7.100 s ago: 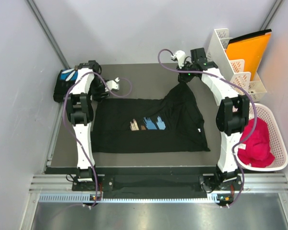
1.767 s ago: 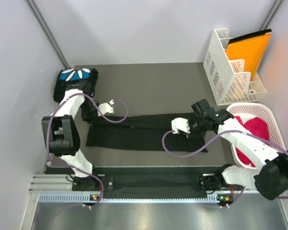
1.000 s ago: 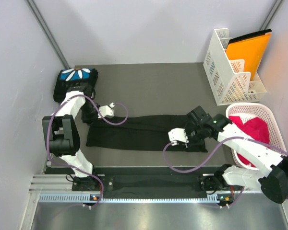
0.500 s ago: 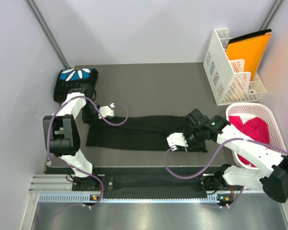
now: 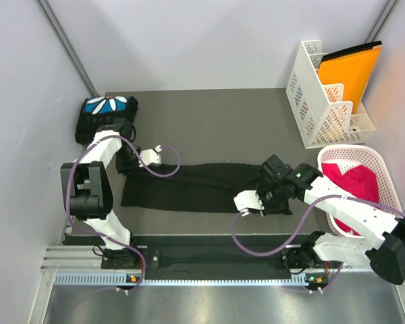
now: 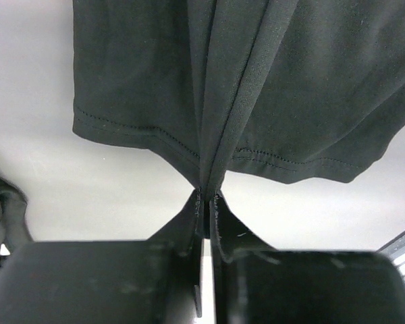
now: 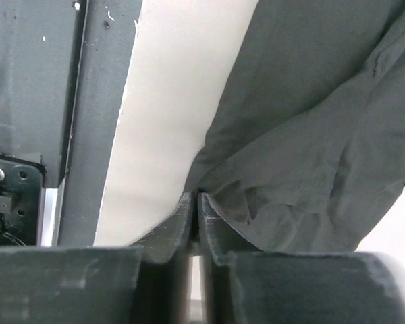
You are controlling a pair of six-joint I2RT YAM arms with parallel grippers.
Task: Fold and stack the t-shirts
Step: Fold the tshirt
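Grey table (image 5: pixel 216 121) carries the black t-shirt (image 5: pixel 189 185), folded into a long strip across its middle. The left gripper (image 6: pixel 206 202) and right gripper (image 7: pixel 195 201) each pinch one end tight. Such thin bites could slip, spilling the fold. The right basket (image 5: pixel 356 148) holds red cloth (image 5: pixel 354 177); the far rack (image 5: pixel 317 101) holds an orange folder (image 5: pixel 351 71).

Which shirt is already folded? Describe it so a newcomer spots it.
Start at the dark table and go to its far left corner. The folded shirt sits there as a compact bundle, showing a blue print with white petals, unlike the long black shirt stretched across the middle.
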